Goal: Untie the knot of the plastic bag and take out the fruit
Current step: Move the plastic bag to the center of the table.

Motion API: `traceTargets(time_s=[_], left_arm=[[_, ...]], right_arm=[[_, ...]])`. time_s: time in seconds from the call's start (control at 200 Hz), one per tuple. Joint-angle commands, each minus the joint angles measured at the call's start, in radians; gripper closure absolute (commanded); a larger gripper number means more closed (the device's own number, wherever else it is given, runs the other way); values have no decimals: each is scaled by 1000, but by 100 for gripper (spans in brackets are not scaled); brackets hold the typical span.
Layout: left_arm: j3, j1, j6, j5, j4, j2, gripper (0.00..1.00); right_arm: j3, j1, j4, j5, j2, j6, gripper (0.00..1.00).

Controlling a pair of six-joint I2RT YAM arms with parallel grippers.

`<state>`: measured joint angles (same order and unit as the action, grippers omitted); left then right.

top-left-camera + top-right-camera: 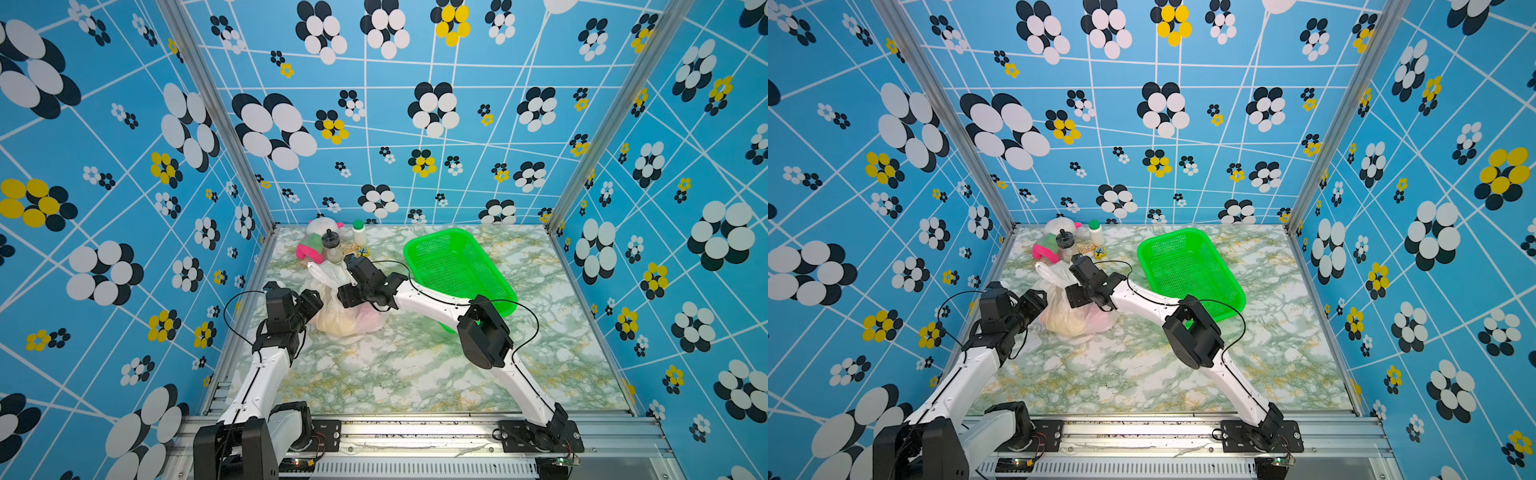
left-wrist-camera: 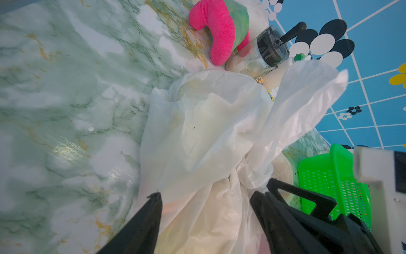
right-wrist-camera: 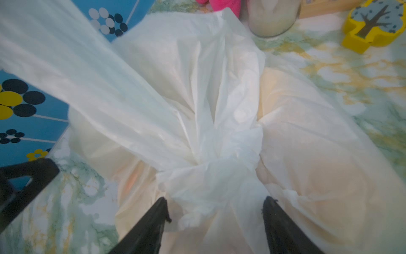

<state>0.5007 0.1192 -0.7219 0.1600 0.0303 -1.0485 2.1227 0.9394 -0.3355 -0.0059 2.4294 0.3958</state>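
The plastic bag [image 1: 349,316] sits on the worktop [image 1: 415,370] at about 9 o'clock from its centre, with its knot [image 3: 219,167] tied. The fruit [image 1: 337,325] shows through it as yellow and pink blurs.

The left gripper [image 2: 208,195] fills the narrow strip between the bag and the worktop's left edge. Its jaws are spread wide, with loose plastic between them. The right gripper [image 3: 216,199] reaches in from 3 o'clock, jaws closing on either side of the knot.

At 11 o'clock a plush toy [image 1: 309,249], a jar [image 1: 331,245] and a bottle [image 1: 359,235] crowd the far corner, just beside the bag's raised handle. The green basket [image 1: 449,266] lies at 2 o'clock, and the right arm crosses its near corner. From 4 to 7 o'clock bare marble runs to the near edge.
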Motion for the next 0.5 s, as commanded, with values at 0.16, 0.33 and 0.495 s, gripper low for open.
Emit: traceTargets(time_s=[0.16,0.33,0.495], left_arm=[[35,-15,18,12,8,-18,27],[38,-17,20,14,2,-13,27],[41,-19,26,8,-9,-7,27]], right_arm=[[105,-1,-55,27,67,-3,85],[36,-2,-16,47,15,-9,100],[-92,-3,67,49,-78,-1,100]])
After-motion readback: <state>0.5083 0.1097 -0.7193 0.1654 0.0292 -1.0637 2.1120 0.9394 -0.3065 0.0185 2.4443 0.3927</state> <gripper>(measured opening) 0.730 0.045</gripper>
